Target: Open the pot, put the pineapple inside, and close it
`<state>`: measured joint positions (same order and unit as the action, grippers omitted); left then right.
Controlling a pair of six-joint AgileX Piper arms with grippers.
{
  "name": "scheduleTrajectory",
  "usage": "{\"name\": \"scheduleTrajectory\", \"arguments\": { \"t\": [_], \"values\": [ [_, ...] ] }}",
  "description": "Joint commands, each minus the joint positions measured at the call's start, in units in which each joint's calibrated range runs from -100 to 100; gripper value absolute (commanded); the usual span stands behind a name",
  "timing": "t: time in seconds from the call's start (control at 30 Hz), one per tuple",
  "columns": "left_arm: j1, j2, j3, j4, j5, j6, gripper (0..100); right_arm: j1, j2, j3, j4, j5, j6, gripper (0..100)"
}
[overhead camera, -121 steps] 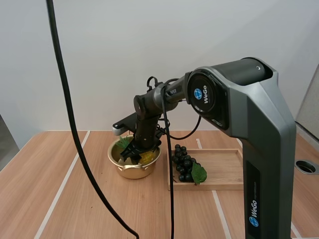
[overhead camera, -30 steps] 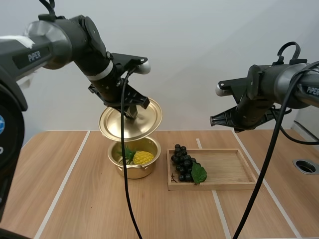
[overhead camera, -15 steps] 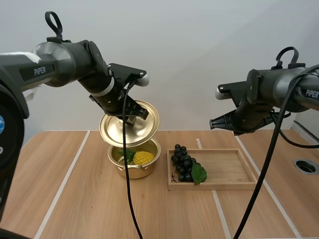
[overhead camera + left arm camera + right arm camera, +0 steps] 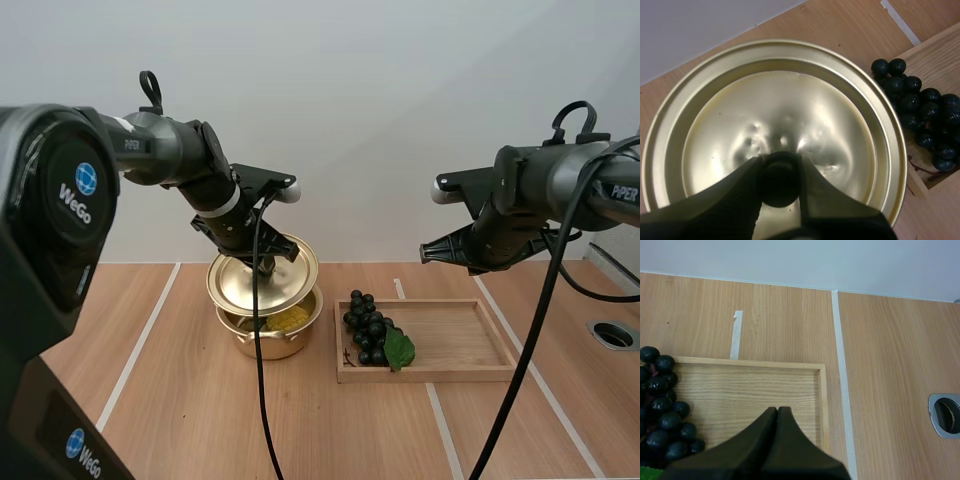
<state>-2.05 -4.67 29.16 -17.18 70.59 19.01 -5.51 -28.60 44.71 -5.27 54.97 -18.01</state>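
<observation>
**Lid held low over pot, pineapple inside**

Left claw [image 4: 266, 262]: pinching the black knob [image 4: 781, 174] at the centre of the golden lid [image 4: 262, 281]. The left wrist view confirms one finger on each side of the knob, tips closed against it.

Lid: held just above the pot [image 4: 270, 338], slightly tilted and covering most of the opening. The front rim of the pot is exposed beneath it. Whether the lid's far edge touches the rim cannot be told.

Pineapple [image 4: 290, 318]: inside the pot. A strip of its yellow body shows in the gap between the lid and the front rim.

Pot: standing upright on the tabletop [image 4: 180, 400], just beside the left end of the wooden tray [image 4: 450, 345].

Grapes [image 4: 370, 330]: a dark bunch with a green leaf, lying at the left end of the tray, close to the pot. The rest of the tray is bare wood.

Right claw [image 4: 424, 254]: pressed together into a single dark wedge, gripping nothing. It hangs in the air above the tray, well apart from the pot and lid.
</observation>
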Motion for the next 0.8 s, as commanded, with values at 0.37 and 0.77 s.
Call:
{"name": "scheduleTrajectory", "arguments": {
  "t": [0.37,0.77],
  "values": [
    [0.19,0.9,0.0,-2.8,2.1,0.9,0,-0.2,-0.5,1.6,-0.5,-4.2,-0.6,0],
    [0.19,1.0,0.0,-3.9,0.9,1.3,0,-0.2,-0.5,1.6,-0.5,-4.2,-0.6,0]
  ]
}}
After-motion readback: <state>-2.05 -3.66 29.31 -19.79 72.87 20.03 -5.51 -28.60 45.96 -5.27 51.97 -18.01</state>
